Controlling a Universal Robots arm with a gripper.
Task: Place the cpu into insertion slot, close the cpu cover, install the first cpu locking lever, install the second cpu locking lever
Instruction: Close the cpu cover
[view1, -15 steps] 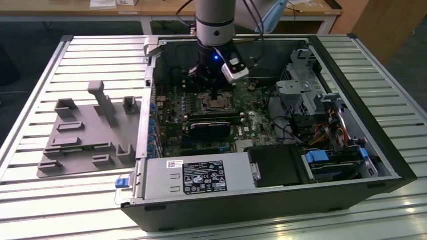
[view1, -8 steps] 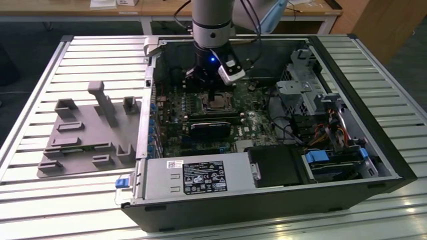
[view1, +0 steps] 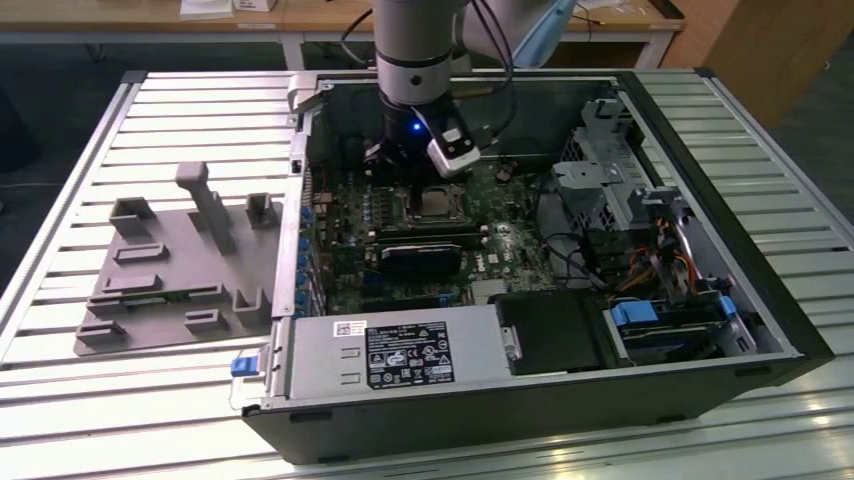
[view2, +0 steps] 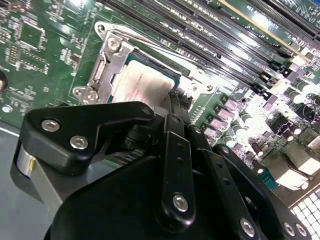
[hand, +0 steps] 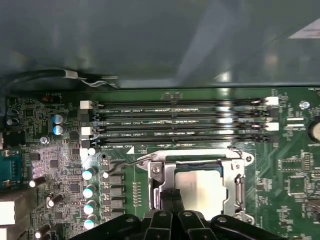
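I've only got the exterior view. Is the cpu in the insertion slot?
Observer: Yes. In the first wrist view the cpu is seated, metal top up.
Operator: Cover down?
Observer: The cpu cover lies flat over it, and the chip shows through its window.
Operator: Where's the gripper exactly?
Observer: The gripper is at one edge of the cover, its fingertips together. I can't tell whether it presses on the frame.
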